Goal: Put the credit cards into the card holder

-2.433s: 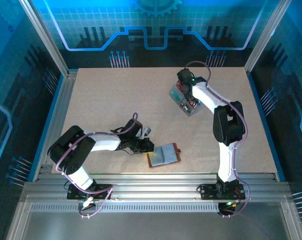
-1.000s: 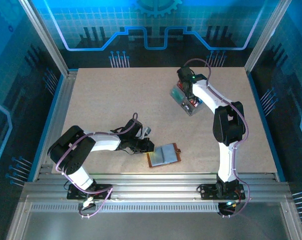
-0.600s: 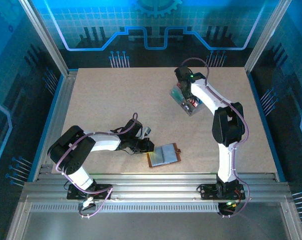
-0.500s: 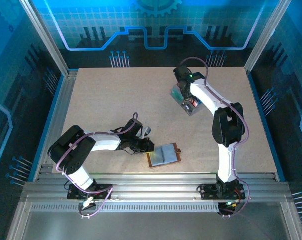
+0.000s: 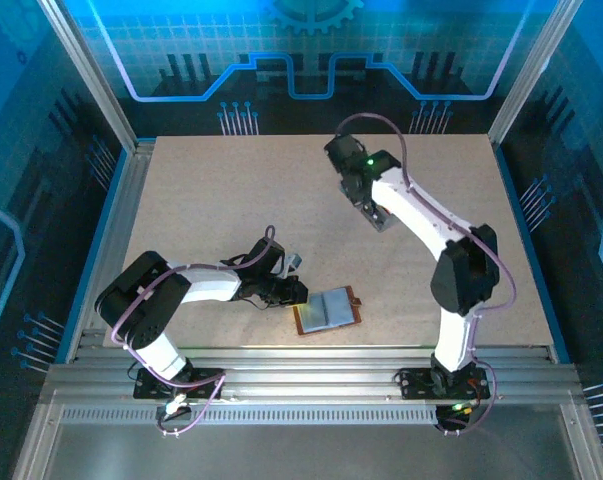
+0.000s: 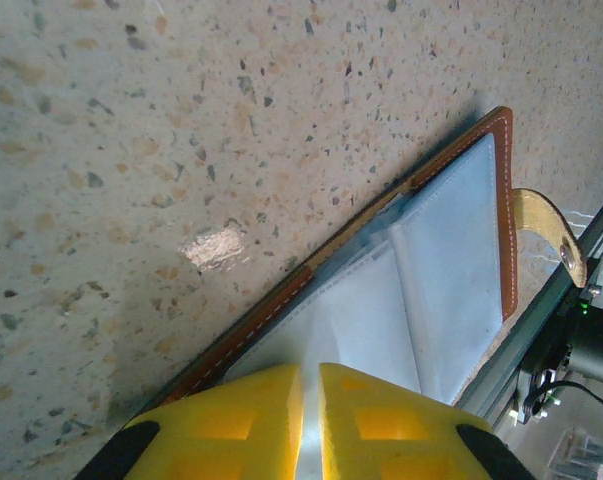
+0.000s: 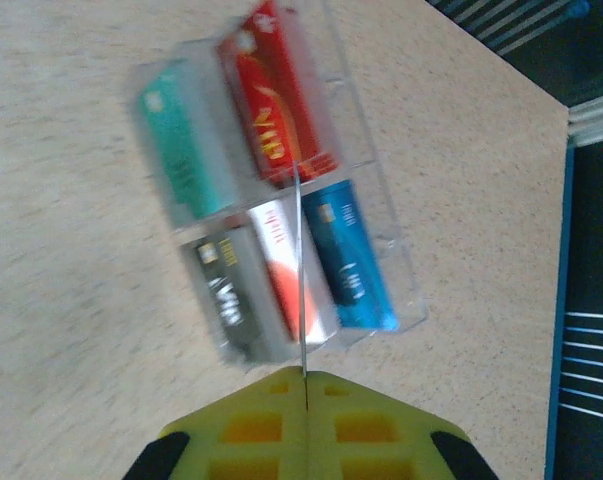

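Observation:
The brown card holder (image 5: 328, 308) lies open near the table's front, its pale lining up (image 6: 451, 260). My left gripper (image 5: 293, 290) sits at its left edge, the yellow fingertips (image 6: 310, 370) slightly apart over the lining. My right gripper (image 7: 304, 375) is shut on one thin credit card (image 7: 299, 270), seen edge-on, and hovers (image 5: 364, 195) over the clear tray (image 7: 406, 290). Teal (image 7: 176, 150), red (image 7: 276, 100), dark (image 7: 226, 290), white-and-red (image 7: 279, 250) and blue (image 7: 346, 255) credit cards lie in the tray's compartments.
The clear tray (image 5: 381, 215) stands at the back right of the speckled table (image 5: 231, 200). Aluminium rails (image 5: 311, 365) run along the front edge, right beside the card holder's clasp tab (image 6: 546, 225). Frame posts bound both sides.
My right gripper closed on a card and the right arm rose and shifted left, still over the tray. The left arm and the card holder have not moved.

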You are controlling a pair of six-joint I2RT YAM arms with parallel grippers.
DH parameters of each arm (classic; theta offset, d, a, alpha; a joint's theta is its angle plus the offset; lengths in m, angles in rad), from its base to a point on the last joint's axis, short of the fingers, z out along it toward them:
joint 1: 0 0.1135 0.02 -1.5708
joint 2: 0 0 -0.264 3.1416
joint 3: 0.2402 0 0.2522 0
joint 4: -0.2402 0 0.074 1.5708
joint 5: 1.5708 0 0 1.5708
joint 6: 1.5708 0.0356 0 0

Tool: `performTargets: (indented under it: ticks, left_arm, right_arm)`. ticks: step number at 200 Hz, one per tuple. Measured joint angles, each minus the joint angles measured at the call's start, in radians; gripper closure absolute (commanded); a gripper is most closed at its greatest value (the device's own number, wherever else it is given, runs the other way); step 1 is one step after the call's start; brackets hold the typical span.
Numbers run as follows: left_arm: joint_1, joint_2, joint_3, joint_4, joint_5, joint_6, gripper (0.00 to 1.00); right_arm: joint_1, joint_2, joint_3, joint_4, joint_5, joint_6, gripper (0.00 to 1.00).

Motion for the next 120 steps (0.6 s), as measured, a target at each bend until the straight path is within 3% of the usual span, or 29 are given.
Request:
performTargets:
  ticks: [44,86,120]
  left_arm:
    - [-0.002,-0.006,0.0,-0.005,-0.004,0.007,0.84]
    - [-0.005,-0.008,0.0,-0.008,-0.013,0.007,0.84]
    - [-0.008,-0.013,0.0,-0.014,-0.023,0.011,0.84]
  right_arm:
    - [0.16,-0.3,-0.346,0.128,-0.165,0.086,1.0]
    - [0.175,-0.552,-0.759,0.385,-0.437,0.229,1.0]
    - [0.175,-0.649,-1.034,0.624,-0.631,0.353,1.0]
